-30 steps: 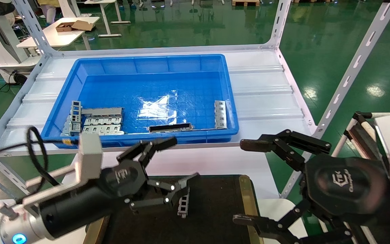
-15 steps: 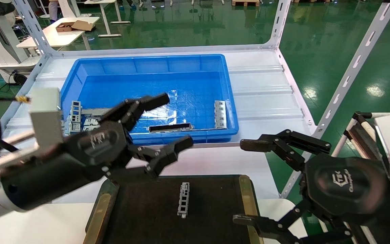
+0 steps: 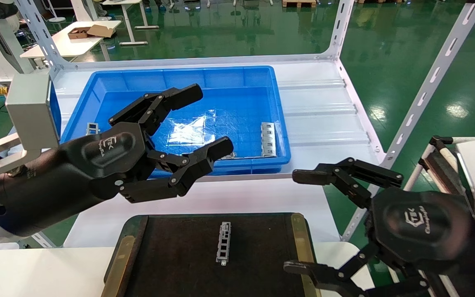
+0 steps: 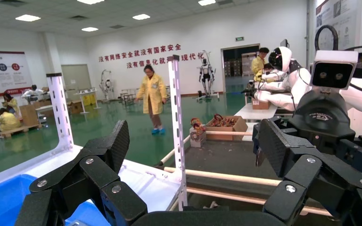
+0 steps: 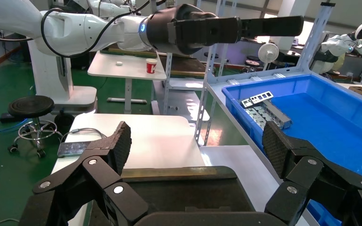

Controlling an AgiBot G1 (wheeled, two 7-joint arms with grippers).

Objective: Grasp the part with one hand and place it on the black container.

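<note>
Across the upper middle of your head view sits the white shelf, framed by slotted uprights, and it carries the deep blue bin that fills the centre of the frame. Below it, at the bottom centre, you have the black container, a flat dark tray with dull gold strips down its left and right sides, resting on a white surface. Your left claw reaches in from the lower left of the frame and hangs in the air above the near rim of the bin, fingers spread wide and holding nothing; the left wrist view shows the same wide spread, with only the hall beyond between the fingertips. Your right claw sits at the lower right of the frame, just off the right edge of the black container, its fingers also spread wide and empty, and its own wrist view looks down across the container's far edge toward the bin. Inside the bin, a grey tabbed plate lies against the right wall, and more grey pieces show at the left, mostly hidden behind the left claw in the head view but visible in the right wrist view as a small pile. The part, a small silver strip with a row of square cutouts, lies flat on the black container near its middle, running lengthwise up and down the frame, well apart from both claws.
</note>
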